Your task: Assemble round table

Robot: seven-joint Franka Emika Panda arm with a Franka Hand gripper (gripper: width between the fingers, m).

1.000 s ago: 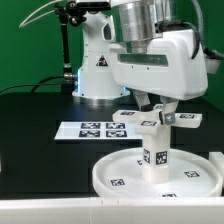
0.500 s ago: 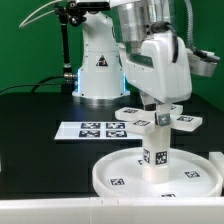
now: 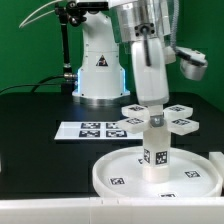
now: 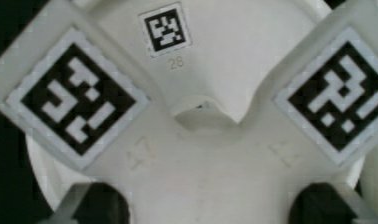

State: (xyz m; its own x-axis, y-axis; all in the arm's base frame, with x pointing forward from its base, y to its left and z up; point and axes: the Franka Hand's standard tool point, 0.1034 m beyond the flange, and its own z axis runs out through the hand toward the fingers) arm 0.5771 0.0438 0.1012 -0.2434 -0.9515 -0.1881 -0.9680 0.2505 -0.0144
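Landmark: the large rimmed round disc (image 3: 158, 173), lying flat on the black surface (image 3: 35, 130) near the front of the exterior view. The short cylinder leg (image 3: 155, 147) stands upright at the middle of the disc, a square tag on its side. Directly above the disc centre, the cross-shaped base (image 3: 158, 115) sits level on top of the leg, touching it; its tagged arms spread out to both sides over the disc. The gripper (image 3: 152, 103) comes straight down onto the middle of the base from above the disc. Jaws are fairly wide apart, closed on the base's central part as far as the exterior view shows, though the exact contact is small and partly hidden by the wrist body. In the wrist view the base (image 4: 195, 110) fills the picture: two large tagged arms (image 4: 76, 92) and a smaller tag farther off, with a small hub notch in the middle; dark fingertips (image 4: 101, 198) show at the frame's edge, blurred, beside the white plastic. The marker board (image 3: 92, 129) lies flat on the surface behind the disc, apart from it. The white robot base (image 3: 98, 68) stands behind the board, farther from the disc.
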